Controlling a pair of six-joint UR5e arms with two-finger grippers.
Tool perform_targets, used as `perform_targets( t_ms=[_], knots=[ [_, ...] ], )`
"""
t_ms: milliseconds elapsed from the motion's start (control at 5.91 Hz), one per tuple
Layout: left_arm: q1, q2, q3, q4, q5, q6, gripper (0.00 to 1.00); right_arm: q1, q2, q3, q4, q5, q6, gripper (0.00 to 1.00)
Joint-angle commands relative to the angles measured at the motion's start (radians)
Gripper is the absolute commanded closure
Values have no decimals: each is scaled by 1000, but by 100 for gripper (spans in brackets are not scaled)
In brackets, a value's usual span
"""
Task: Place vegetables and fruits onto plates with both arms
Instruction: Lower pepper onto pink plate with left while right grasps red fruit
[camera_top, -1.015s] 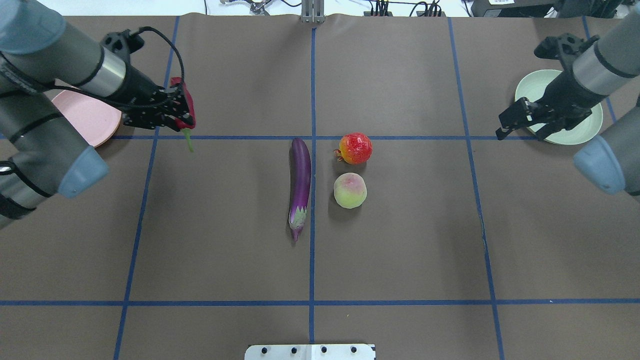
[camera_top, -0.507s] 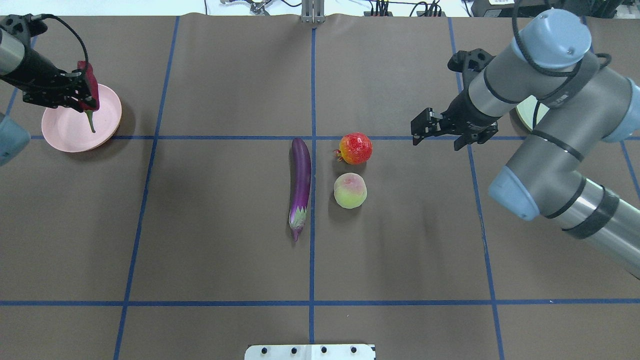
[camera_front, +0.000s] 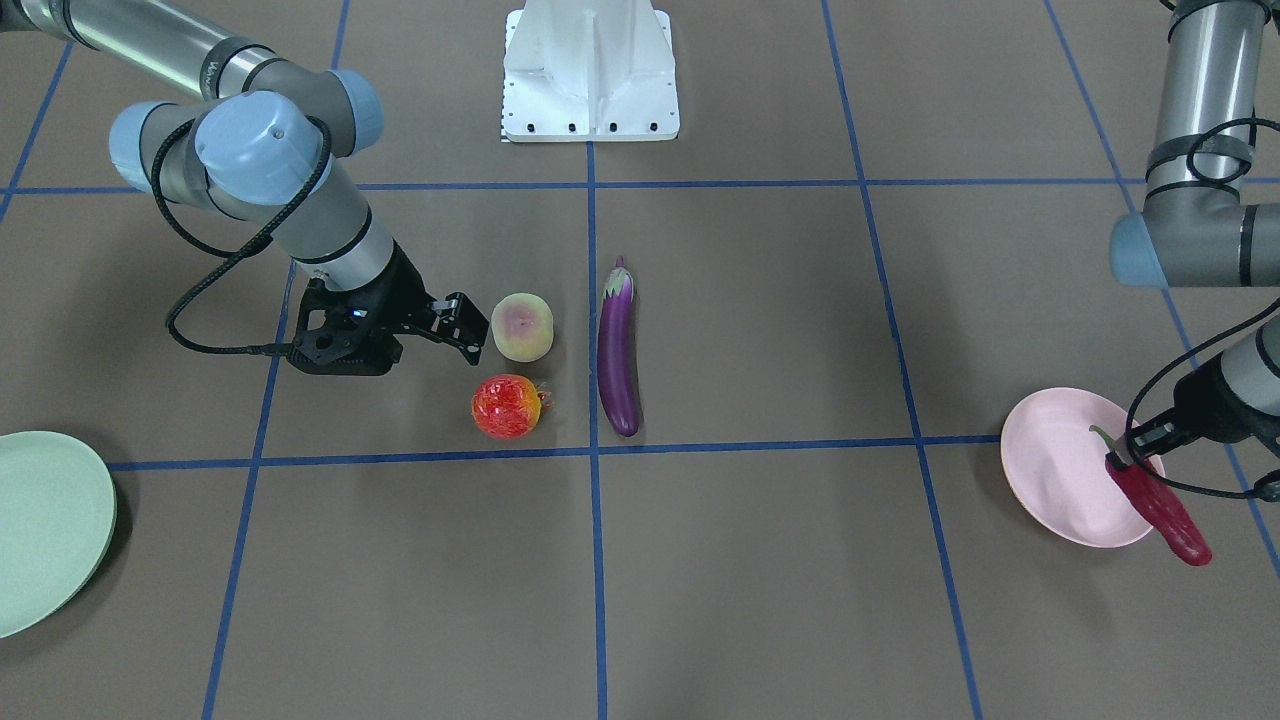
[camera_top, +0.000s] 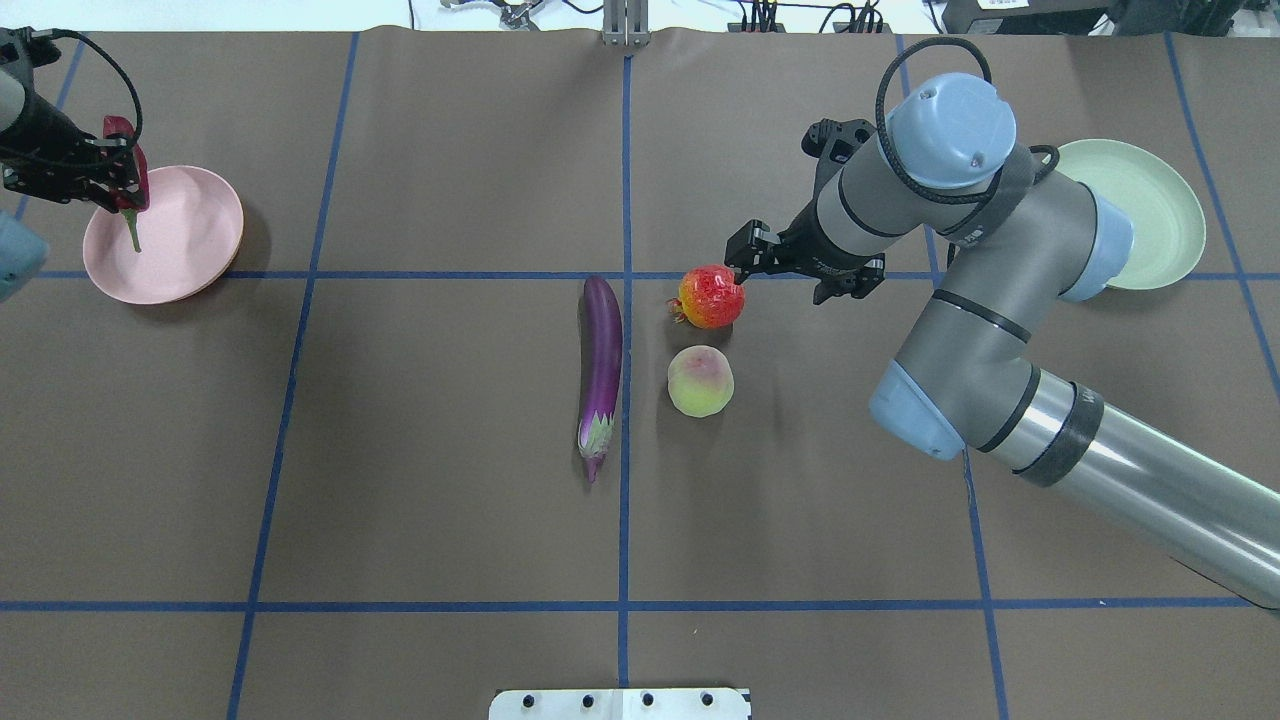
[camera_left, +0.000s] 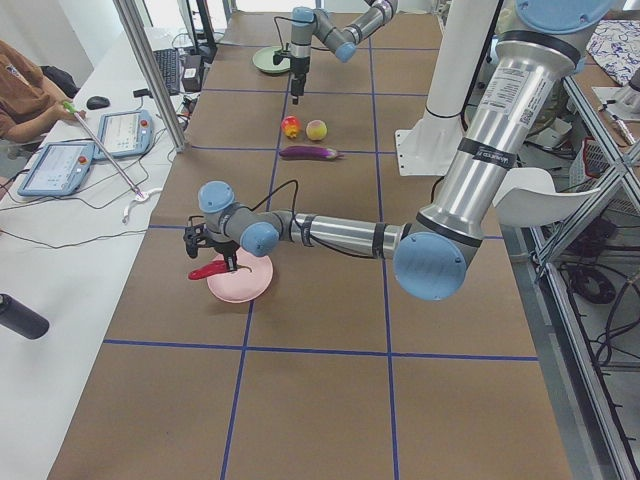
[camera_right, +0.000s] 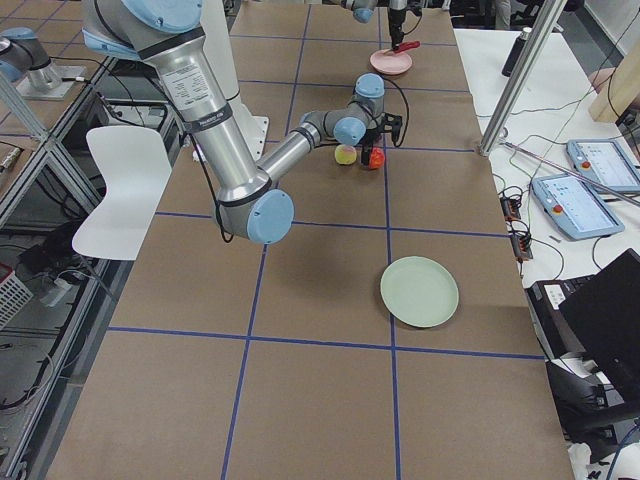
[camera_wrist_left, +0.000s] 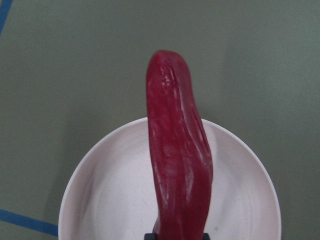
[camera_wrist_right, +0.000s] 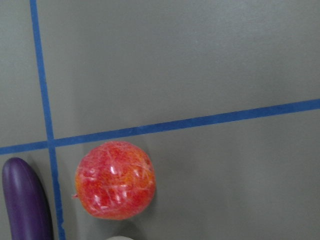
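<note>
While the red chili pepper (camera_front: 1160, 508) is clasped by the left claw (camera_top: 118, 182) over the rim of the pink plate (camera_top: 190, 235), the right claw (camera_top: 778, 280) is held spread and unloaded near the red-orange fruit (camera_top: 711, 297).

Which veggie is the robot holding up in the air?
The red chili pepper, gripped by the left end effector over the pink plate. The purple eggplant just lies on the table, with nothing gripping it.
</note>
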Motion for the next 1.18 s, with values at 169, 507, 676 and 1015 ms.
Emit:
perform_targets(
  t_ms=[169, 507, 676, 1015],
  knots=[
    [2, -11, 39, -2, 5, 33, 75, -34, 28, -130, 240, -70, 350, 0],
    [2, -22, 48, -5, 19, 35, 19, -58, 29, -176, 329, -150, 471, 0],
    [3, -28, 48, -4, 31, 35, 0, -60, 29, -176, 330, -150, 476, 0],
    [2, -30, 47, -8, 31, 32, 0, -87, 28, -179, 330, -164, 480, 0]
  ],
)
